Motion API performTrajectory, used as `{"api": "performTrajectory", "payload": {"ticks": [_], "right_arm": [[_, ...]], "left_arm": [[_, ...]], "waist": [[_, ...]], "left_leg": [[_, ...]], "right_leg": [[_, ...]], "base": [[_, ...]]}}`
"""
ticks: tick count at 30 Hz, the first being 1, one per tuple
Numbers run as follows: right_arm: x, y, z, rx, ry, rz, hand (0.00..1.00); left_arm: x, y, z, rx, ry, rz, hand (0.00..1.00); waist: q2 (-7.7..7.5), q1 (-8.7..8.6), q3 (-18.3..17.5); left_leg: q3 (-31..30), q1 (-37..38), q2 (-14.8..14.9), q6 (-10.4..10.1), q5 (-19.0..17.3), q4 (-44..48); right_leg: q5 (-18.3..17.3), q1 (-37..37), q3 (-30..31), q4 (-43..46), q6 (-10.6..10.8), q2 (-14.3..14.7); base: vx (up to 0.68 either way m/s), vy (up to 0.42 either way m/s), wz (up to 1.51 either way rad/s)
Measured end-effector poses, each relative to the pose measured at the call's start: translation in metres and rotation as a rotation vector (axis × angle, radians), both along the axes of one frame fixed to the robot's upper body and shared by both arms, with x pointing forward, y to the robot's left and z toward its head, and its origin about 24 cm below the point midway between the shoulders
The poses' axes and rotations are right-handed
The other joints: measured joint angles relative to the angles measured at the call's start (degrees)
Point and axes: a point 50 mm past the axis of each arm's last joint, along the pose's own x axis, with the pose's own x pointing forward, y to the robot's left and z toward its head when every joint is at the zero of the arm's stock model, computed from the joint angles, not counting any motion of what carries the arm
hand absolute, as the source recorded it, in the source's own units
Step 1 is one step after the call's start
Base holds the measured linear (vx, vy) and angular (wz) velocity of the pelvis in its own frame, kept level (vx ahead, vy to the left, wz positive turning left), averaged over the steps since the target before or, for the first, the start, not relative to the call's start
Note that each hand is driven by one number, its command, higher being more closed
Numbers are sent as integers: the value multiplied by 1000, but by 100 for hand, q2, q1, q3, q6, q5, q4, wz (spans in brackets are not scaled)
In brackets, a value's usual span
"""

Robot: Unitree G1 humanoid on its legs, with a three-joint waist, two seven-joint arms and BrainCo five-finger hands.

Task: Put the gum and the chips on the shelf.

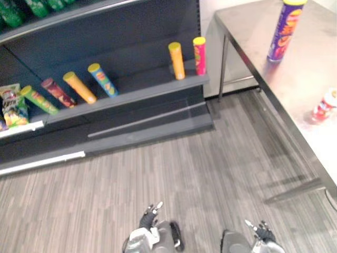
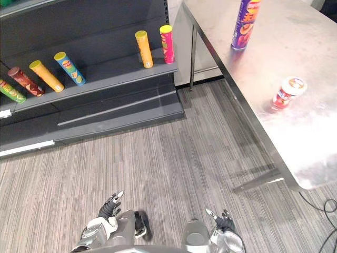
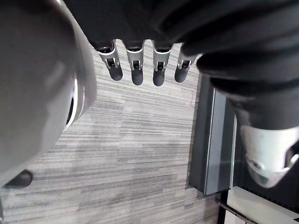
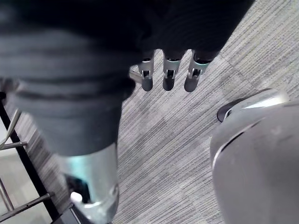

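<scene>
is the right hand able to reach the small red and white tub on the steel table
Probably not yet: the right hand hangs low and open, well short of the small red and white tub on the steel table. Nothing crowds the tub.

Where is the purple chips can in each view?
Left eye view: purple chips can upright on the table, top right.
Right eye view: purple chips can at the top, right of centre.
Left wrist view: left hand over floor.
Right wrist view: right hand over floor.
Shared landmark: pink can at the shelf's right end.
</scene>
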Motion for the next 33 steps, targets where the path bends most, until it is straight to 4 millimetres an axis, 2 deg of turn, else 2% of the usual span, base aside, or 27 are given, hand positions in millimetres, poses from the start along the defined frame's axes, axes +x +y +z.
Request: {"api": "performTrajectory", "payload": {"ticks": [1, 2, 3, 4, 5, 6, 7, 8, 10, 12, 13, 14, 15, 16, 17, 18, 19, 21, 22, 23, 24, 25, 27, 28, 30, 33], "right_arm": [[-2, -2, 0, -5, 4, 0, 0], [-2, -2, 0, -6, 8, 1, 0], [-4, 0, -2, 2, 21, 1, 0], [-7, 8, -5, 33, 31, 7, 0], [-7, 14, -7, 52, 33, 10, 0], [-7, 23, -8, 78, 36, 14, 0], [-7, 25, -9, 87, 39, 16, 0], [-6, 28, -10, 95, 41, 18, 0], [-5, 28, -9, 89, 40, 42, 0], [-2, 30, -8, 91, 26, 63, 0], [-1, 30, -8, 91, 25, 71, 0], [-3, 31, -8, 97, 27, 69, 0], [1, 30, -7, 89, 14, 73, 0], [3, 29, -6, 84, 10, 84, 0], [9, 27, -4, 63, -2, 124, 0], [15, 25, 0, 43, -21, 165, 0], [23, 27, 3, 34, -44, 194, 0], [29, 29, 5, 30, -66, 207, 0], [31, 30, 6, 33, -71, 207, 0], [31, 30, 6, 34, -72, 208, 0], [34, 28, 7, 26, -77, 208, 0], [40, 22, 10, 7, -86, 216, 0], [35, 17, 8, -4, -63, 216, 0], [26, 14, 5, -3, -34, 204, 0], [18, 12, 3, -3, -15, 200, 0], [16, 11, 2, -4, -10, 198, 0]], "left_arm": [[-2, 0, -1, -1, 6, 1, 0], [-2, 0, -1, 0, 5, 2, 0], [-3, 4, -1, 10, 7, 2, 0], [-6, 12, -2, 31, 22, 5, 0], [-8, 17, -2, 43, 32, 9, 0], [-11, 25, -3, 61, 48, 9, 0], [-13, 27, -3, 66, 56, 9, 0], [-17, 29, -5, 72, 73, 10, 0], [-25, 30, -8, 75, 110, 8, 0], [-34, 31, -11, 82, 146, -15, 0], [-36, 30, -12, 84, 154, -27, 0], [-40, 27, -14, 90, 167, -59, 0], [-44, 27, -15, 96, 180, -81, 0], [-44, 28, -15, 99, 183, -83, 0], [-47, 27, -15, 98, 188, -86, 0], [-49, 27, -16, 98, 192, -88, 0], [-50, 26, -16, 93, 195, -85, 0], [-53, 27, -17, 93, 201, -79, 0], [-53, 28, -16, 91, 193, -68, 0], [-52, 31, -16, 98, 189, -64, 0], [-50, 27, -16, 87, 186, -60, 0], [-50, 16, -18, 60, 188, -71, 0], [-51, 7, -19, 38, 193, -75, 0], [-51, 5, -19, 26, 194, -81, 0], [-51, 5, -19, 20, 194, -86, 0], [-50, 7, -19, 10, 191, -79, 0]], "waist": [[65, 7, -47], [65, 24, -50], [19, 76, -141], [-148, 119, -258], [-225, 119, -311], [-368, 118, -398], [-428, 119, -443], [-493, 119, -540], [-543, 119, -631], [-549, 114, -643], [-532, 96, -645], [-488, 18, -643], [-414, -32, -581], [-430, -20, -557], [-377, -27, -514], [-306, -23, -488], [-269, -27, -470], [-277, -25, -474], [-350, -10, -502], [-440, 13, -511], [-333, 77, -507], [-88, 73, -464], [-16, -35, -428], [50, -26, -447], [10, -27, -450], [-15, -37, -453]], "left_leg": [[-245, -32, -12, -84, 173, -812], [-287, -78, 23, -116, 436, -740], [-280, -96, -81, -72, 699, -408], [-273, -184, -173, 76, 586, -49], [-255, -258, -210, 211, 422, 134], [-181, -311, -311, 274, 197, 346], [-125, -305, -363, 299, 111, 394], [3, -241, -462, 434, 41, 434], [214, 39, -628, 638, -106, 336], [501, 627, -808, 740, -184, -29], [510, 778, -838, 767, -213, -109], [530, 1102, -868, 805, -310, -297], [567, 1435, -871, 844, -407, -491], [628, 1625, -882, 844, -407, -596], [704, 2016, -856, 841, -406, -825], [854, 2297, -792, 840, -405, -979], [1012, 2465, -712, 837, -403, -1039], [1179, 2522, -644, 753, -414, -1087], [1262, 2577, -707, 581, -449, -1188], [1273, 2614, -785, 452, -465, -1243], [1347, 2650, -758, 385, -446, -1343], [1469, 2668, -626, 304, -413, -1447], [1463, 2696, -586, 220, -431, -1470], [1443, 2820, -476, 107, -382, -1460], [1457, 2891, -348, 62, -374, -1400], [1586, 2850, -285, 17, -379, -1348]], "right_leg": [[-136, 85, 154, -30, 200, -24], [-202, 130, 254, -50, 290, -33], [-264, 325, 470, -292, 270, -104], [-214, 497, 822, -578, 197, -120], [-53, 537, 939, -612, 153, -83], [154, 512, 964, -629, 162, -182], [261, 486, 1053, -603, 194, -243], [448, 457, 1195, -580, 218, -355], [775, 423, 1410, -337, 415, -516], [1368, -168, 1757, 1059, 773, -527], [1617, -319, 1766, 1446, 869, -511], [2143, -567, 1765, 2106, 1084, -449], [2136, -819, 1639, 2869, 1170, -417], [1879, -979, 1528, 3242, 1093, -440], [1442, -1219, 973, 3661, 816, -513], [1084, -1369, 276, 3599, 430, -654], [911, -1475, -387, 3155, 229, -728], [934, -1551, -1119, 2141, 183, -737], [1480, -1540, -1656, 1077, 143, -684], [1541, -1532, -1895, 771, -108, -692], [1425, -1432, -2047, 502, -233, -564], [1397, -1376, -2396, 156, -284, -426], [1322, -1329, -2518, 121, -395, -337], [1287, -1191, -2519, 42, -439, -192], [1278, -1014, -2528, -197, -433, -25], [1243, -1025, -2511, -357, -391, 78]], "base": [[392, 420, -44], [490, 510, -65], [445, 378, -69], [471, 327, -61], [509, 239, -35], [402, 179, -9], [472, 254, -11], [426, 280, -22], [415, 246, -33], [375, 219, -49], [340, 208, -35], [209, 111, -20], [303, 134, -25], [231, 53, -35], [269, 45, -43], [249, 21, -53], [195, -9, -42], [167, -104, -30], [182, -164, -29], [186, -150, -51], [182, -190, -84], [167, -172, -83], [135, -149, -37], [122, -136, -15], [61, -121, -13], [-40, -60, -11]]}}
